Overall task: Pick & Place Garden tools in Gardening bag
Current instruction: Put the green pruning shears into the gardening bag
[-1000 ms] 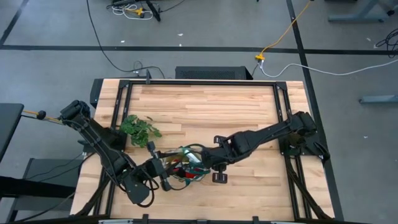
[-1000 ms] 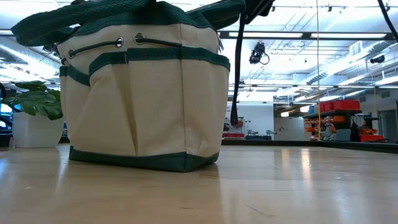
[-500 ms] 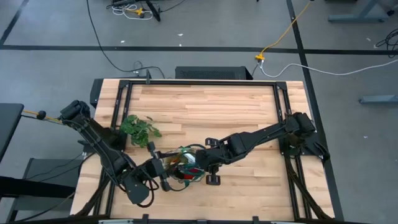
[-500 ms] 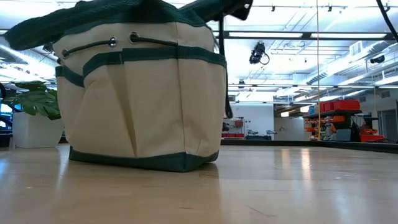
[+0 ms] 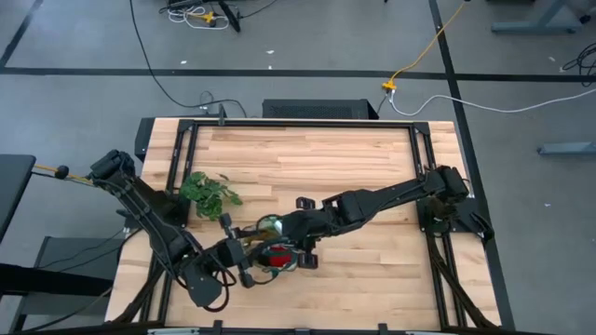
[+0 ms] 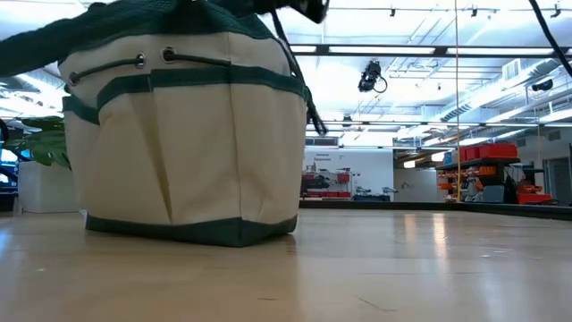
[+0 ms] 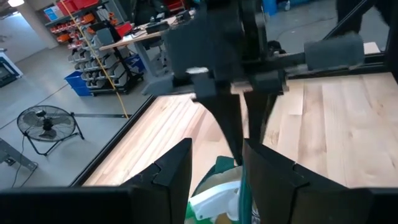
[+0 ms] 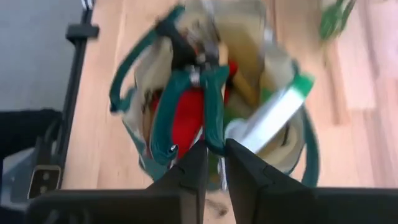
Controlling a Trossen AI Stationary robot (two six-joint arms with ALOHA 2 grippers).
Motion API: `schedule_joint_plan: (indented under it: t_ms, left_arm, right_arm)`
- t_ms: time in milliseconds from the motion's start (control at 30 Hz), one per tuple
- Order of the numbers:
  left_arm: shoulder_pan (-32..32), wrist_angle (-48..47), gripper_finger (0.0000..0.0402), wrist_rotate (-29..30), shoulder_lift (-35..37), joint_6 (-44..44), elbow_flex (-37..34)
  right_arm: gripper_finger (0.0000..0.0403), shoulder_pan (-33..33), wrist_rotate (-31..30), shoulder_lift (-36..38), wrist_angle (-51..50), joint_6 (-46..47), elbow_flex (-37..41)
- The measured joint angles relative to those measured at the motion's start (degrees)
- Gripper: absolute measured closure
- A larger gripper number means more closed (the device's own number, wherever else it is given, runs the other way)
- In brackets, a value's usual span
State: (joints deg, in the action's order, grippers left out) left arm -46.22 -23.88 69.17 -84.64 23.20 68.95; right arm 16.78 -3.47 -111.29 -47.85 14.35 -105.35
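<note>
Bag (image 5: 270,249) near counter's (image 5: 307,158) front edge already holds spray bottle (image 8: 267,118) and gloves (image 8: 186,124); my right hand (image 8: 211,163), nearly closed, grips its handle (image 8: 214,106), my left hand (image 7: 217,168) narrow beside it; next, probably withdraw upward.

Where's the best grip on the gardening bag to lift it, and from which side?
Probably the green loop handles arching over the gardening bag, taken from directly above. They stand up over the open mouth, clear of the spray bottle and red gloves inside. The right end effector is already over them, fingers close around a strap; the left end effector is at the rim.
</note>
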Motion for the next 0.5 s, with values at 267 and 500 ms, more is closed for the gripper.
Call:
schedule_joint_plan:
  t_ms: [267,500]
  left_arm:
    - [0.0,-0.02,0.025,-0.02,0.0,0.0,0.0]
    - [0.0,-0.02,0.025,-0.02,0.0,0.01,0.0]
  right_arm:
    - [0.0348,-0.23,-0.27,0.03,4.61,-1.8,0.89]
    - [0.0348,-1.59,-1.77,-0.04,2.59,-1.56,1.53]
